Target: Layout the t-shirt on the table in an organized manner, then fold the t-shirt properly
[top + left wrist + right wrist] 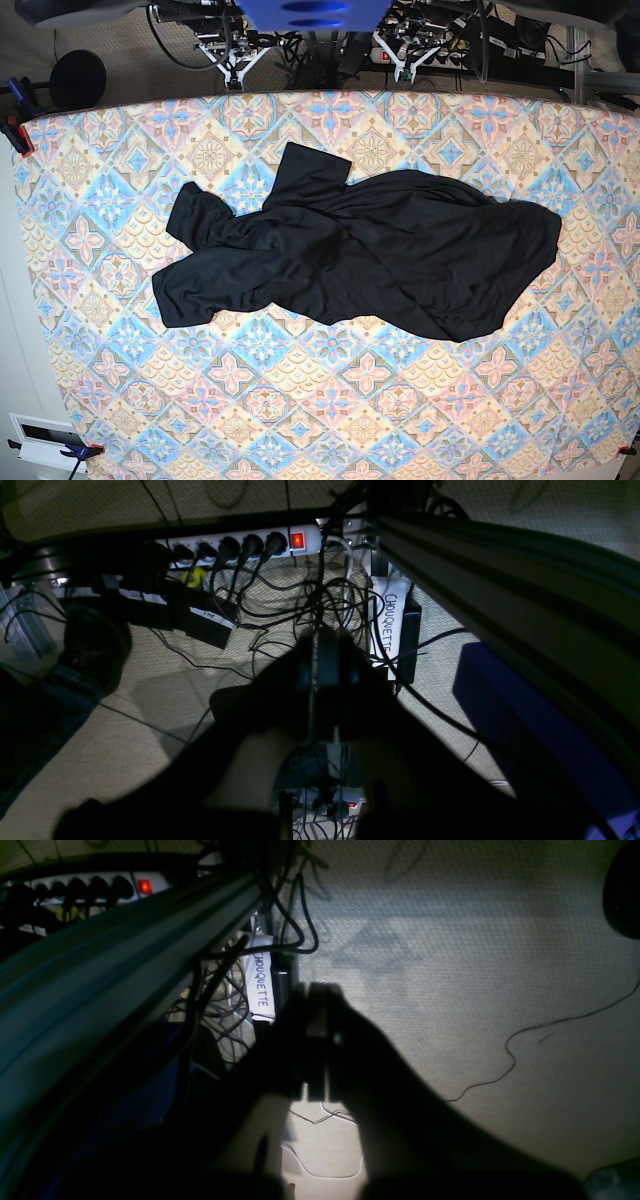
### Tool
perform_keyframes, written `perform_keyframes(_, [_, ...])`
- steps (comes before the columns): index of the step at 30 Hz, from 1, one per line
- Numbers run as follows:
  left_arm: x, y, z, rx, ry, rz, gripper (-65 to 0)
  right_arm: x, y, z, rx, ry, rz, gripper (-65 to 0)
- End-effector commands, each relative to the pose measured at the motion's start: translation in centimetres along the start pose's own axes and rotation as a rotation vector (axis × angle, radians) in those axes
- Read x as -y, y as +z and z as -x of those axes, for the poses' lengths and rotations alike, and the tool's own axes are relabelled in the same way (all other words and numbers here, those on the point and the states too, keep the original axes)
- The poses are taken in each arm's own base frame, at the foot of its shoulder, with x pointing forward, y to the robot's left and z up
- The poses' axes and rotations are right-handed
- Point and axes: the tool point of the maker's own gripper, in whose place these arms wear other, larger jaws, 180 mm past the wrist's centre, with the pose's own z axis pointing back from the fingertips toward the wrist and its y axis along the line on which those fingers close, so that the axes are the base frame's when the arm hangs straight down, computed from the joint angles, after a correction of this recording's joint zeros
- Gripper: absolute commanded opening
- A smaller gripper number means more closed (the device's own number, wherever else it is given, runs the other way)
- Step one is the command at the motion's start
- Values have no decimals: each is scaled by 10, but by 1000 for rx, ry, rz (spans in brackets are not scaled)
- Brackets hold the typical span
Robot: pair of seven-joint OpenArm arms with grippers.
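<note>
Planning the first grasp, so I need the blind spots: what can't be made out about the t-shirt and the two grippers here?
- t-shirt: base view, crumpled on the table; its own folds hide the collar and one sleeve.
- left gripper: left wrist view, a dark silhouette over floor cables; pad detail lost.
- right gripper: right wrist view, likewise backlit; both grippers appear at the top edge of the base view.

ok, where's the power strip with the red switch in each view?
Left wrist: power strip at top centre, red switch at its right end.
Right wrist: top left corner, partly behind a beam.
Base: at the top, right of centre, just past the table's far edge.
Shared landmark: the CHOUQUETTE label, in both wrist views.
</note>
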Motion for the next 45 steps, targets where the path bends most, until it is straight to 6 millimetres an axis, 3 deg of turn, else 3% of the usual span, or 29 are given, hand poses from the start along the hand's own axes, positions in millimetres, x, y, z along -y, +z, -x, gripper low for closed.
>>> perform_keyframes(1, [3, 0, -1, 8, 4, 5, -648, 0, 0, -3, 12, 1, 1, -650])
perform_keyframes(8, [4, 1, 7, -1, 4, 6, -648, 0, 0, 0, 4, 11, 0, -650])
perform_keyframes(11, [7, 2, 10, 4, -10, 13, -648, 0, 4, 34, -44, 14, 1, -650])
perform_keyframes(14, [15, 6, 13, 28, -65, 33, -648, 0, 8, 43, -21, 16, 1, -650])
perform_keyframes(16, [7, 10, 16, 49, -94, 28, -648, 0, 13, 51, -1, 18, 2, -650])
perform_keyframes(20, [12, 20, 25, 87, -108, 45, -648, 3, 26, 64, 39, 23, 6, -650])
perform_keyframes(22, [0, 25, 28, 102, -120, 31, -648, 4, 32, 72, 49, 25, 8, -650])
perform_keyframes(27, [-7, 38, 33, 139, -133, 28, -648, 4, 49, 92, 60, 24, 10, -650])
perform_keyframes(31, [-15, 49, 27, 186, -147, 25, -648, 4, 62, 97, 89, 26, 11, -650])
perform_keyframes(34, [-20, 61, 19, 234, -164, 24, -648, 10, 76, 96, 126, 34, 21, -650])
perform_keyframes(40, [-34, 92, 0, 336, -214, 22, -648, 70, 114, 52, 287, -10, 156, -650])
perform_keyframes(45, [-36, 124, -24, 438, -261, 36, -648, 113, 158, 21, 416, -28, 269, -650])
